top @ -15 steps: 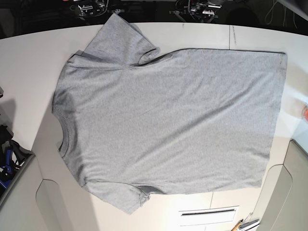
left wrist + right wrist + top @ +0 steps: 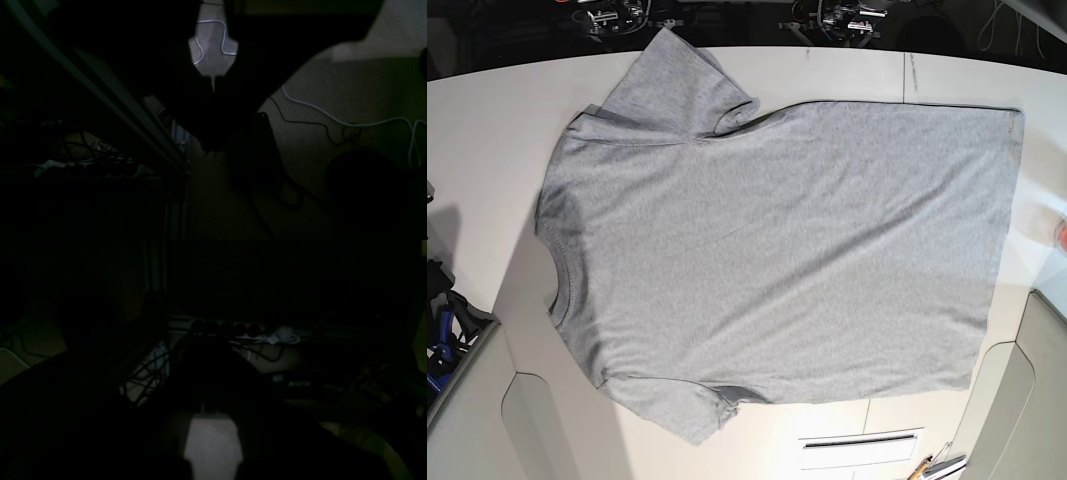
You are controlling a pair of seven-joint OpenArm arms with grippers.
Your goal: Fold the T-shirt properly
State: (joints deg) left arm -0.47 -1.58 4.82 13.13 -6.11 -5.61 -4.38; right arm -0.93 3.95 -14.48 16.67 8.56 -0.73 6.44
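A: Where's the shirt point(image 2: 777, 250)?

B: Flat on the table point(image 2: 487, 120), plain side up, collar toward the base view's left, hem to the right, both sleeves out. No fold is in it.

A: So which step is this?

B: The very start, I'd judge. Neither arm is over the cloth; both wrist views are dark and point at cables and floor.

A: And the grippers?

B: Both are pressed together, holding nothing.

A: Next move?

B: Probably open the jaws, reach in, and pinch one long edge at sleeve and hem, lifting both ends evenly.
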